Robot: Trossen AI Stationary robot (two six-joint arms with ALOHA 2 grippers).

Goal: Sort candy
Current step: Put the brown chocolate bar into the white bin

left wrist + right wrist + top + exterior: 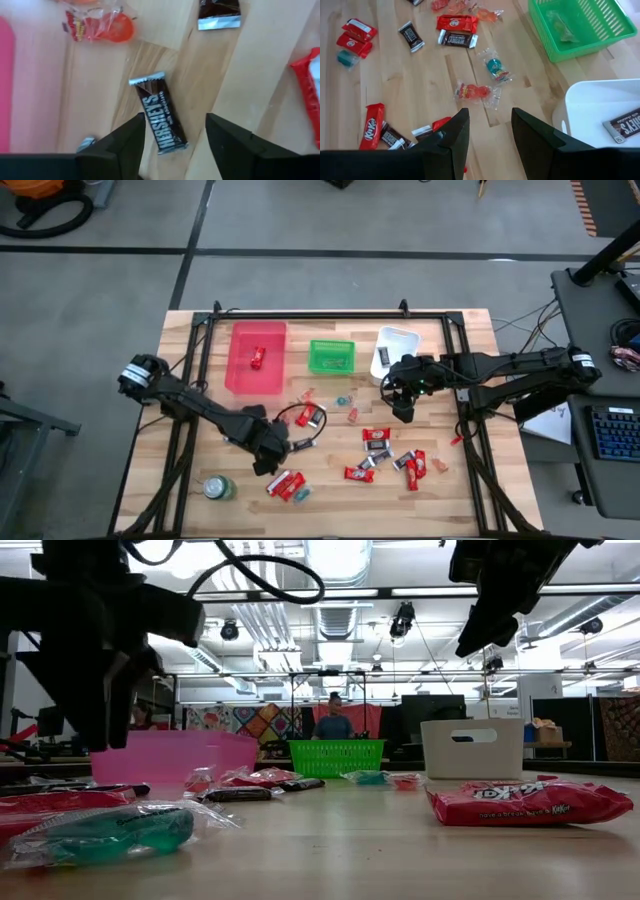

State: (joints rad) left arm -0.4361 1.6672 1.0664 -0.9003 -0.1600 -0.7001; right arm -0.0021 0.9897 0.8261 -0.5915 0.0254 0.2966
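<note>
Many wrapped candy pieces (385, 455) are seen scattered over the front half of the counter (450, 480), with one red piece in the pink bin (257, 358) and one dark bar in the white bin (600, 115). The left pincer (175, 137) is held open directly above a Hershey's bar (161, 120) lying flat on the counter. The right pincer (490, 132) is held open and empty above the counter, just beside the white bin.

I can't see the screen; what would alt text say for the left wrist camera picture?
Open left gripper hangs over a wooden table, its two dark fingers either side of a brown Hershey's bar. An orange wrapped sweet, another brown bar and a red wrapper lie near the edges.
</note>
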